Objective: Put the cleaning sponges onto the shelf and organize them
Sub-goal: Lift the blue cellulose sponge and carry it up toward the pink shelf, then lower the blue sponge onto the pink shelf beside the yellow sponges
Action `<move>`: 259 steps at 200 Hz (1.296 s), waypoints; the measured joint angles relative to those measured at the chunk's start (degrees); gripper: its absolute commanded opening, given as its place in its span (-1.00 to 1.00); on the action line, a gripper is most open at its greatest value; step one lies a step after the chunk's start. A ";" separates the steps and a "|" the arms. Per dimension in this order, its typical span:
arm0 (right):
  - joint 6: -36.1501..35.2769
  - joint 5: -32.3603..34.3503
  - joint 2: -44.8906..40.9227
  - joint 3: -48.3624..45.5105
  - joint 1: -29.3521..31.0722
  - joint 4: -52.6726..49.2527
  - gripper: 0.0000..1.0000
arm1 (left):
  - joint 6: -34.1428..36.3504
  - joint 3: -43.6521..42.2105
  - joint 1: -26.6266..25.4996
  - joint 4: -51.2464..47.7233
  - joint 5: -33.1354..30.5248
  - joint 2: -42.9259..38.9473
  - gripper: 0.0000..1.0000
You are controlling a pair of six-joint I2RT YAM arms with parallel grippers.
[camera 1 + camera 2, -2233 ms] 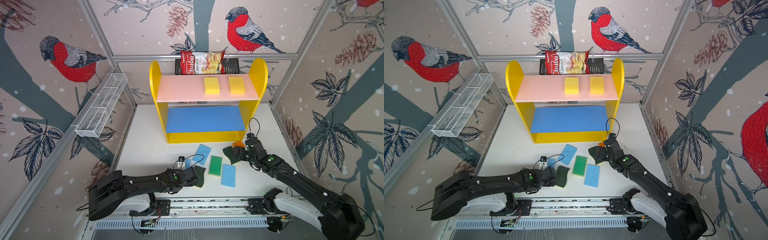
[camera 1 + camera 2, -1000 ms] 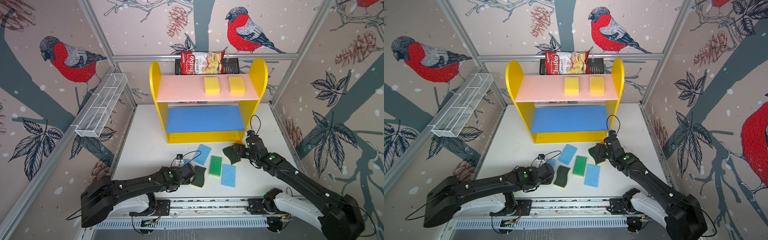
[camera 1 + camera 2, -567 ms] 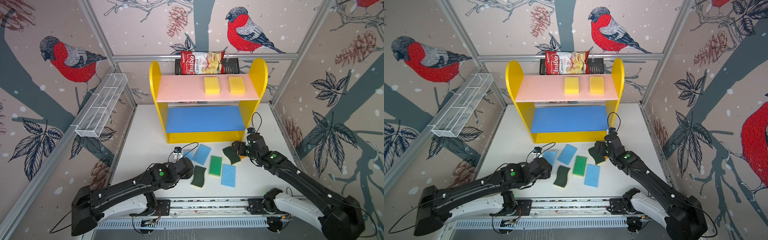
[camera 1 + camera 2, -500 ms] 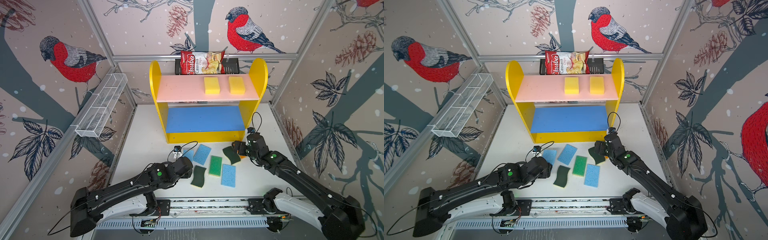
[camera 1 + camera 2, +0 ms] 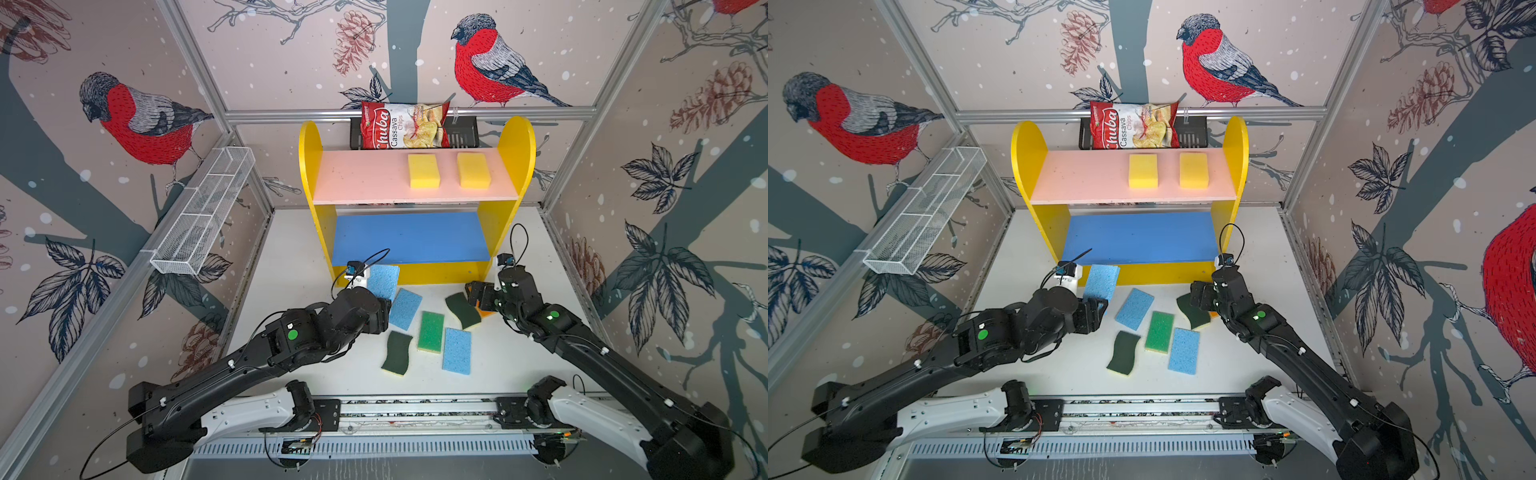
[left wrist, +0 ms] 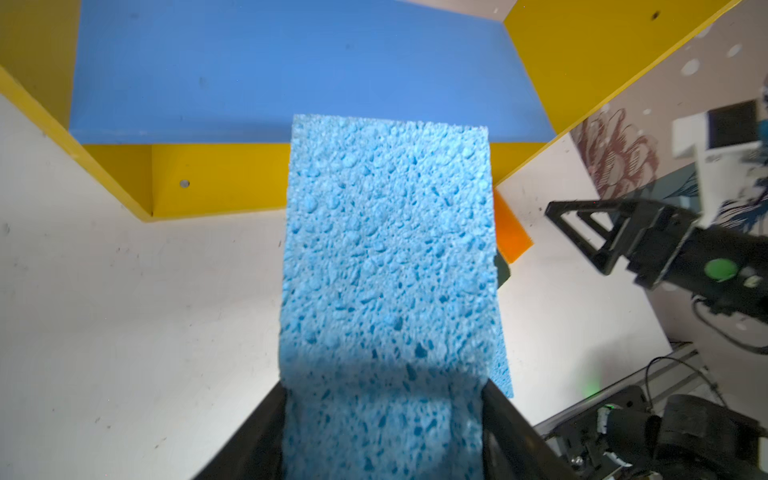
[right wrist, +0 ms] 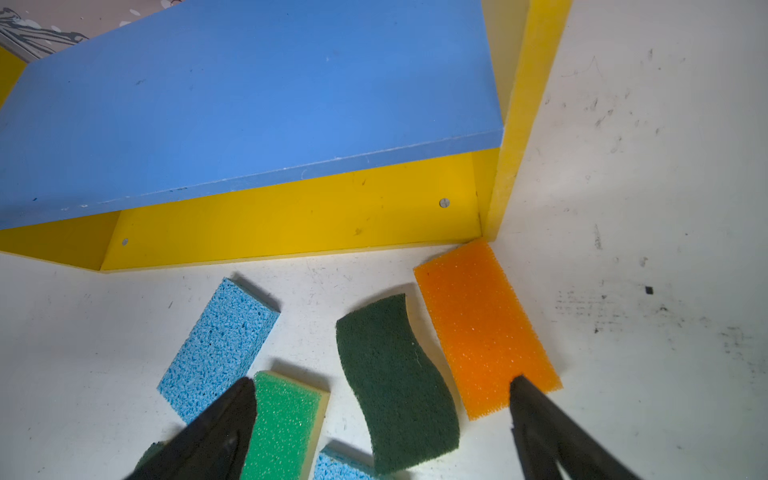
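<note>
The left gripper (image 6: 382,432) pinches a light blue sponge (image 6: 390,257) endwise, seemingly aimed to slide onto the shelf (image 5: 411,239), while the right gripper (image 7: 382,384) gapes wide over the orange sponge (image 7: 482,328) at the shelf's foot.

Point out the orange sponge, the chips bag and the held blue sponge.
orange sponge (image 7: 484,328): right wrist view, top face centre.
chips bag (image 5: 405,126): in a top view, printed front.
held blue sponge (image 6: 390,249): left wrist view, porous face centre.
</note>
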 measured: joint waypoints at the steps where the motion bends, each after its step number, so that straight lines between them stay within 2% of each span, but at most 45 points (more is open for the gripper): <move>1: -0.02 0.00 -0.02 0.00 0.00 0.00 0.90 | 0.09 0.17 0.00 0.00 -0.04 0.04 0.35; 57: -1.38 0.42 -1.09 0.04 0.00 -0.17 0.89 | 10.10 15.56 0.00 -0.11 -2.40 3.87 0.37; 120: -3.02 0.55 -1.79 0.63 0.00 -0.83 0.90 | 23.56 39.89 0.00 -0.66 -9.16 17.20 0.40; 163: -3.78 1.38 -2.14 0.81 0.00 -1.44 0.90 | 29.05 47.84 0.59 -0.46 -11.67 22.62 0.44; 214: -4.68 1.42 -1.38 2.08 0.00 -1.46 0.90 | 30.88 55.60 7.91 -3.04 -11.80 28.04 0.43; 259: -5.81 1.40 -0.26 3.34 0.00 -1.44 0.90 | 30.97 62.05 16.09 -5.92 -8.87 34.25 0.44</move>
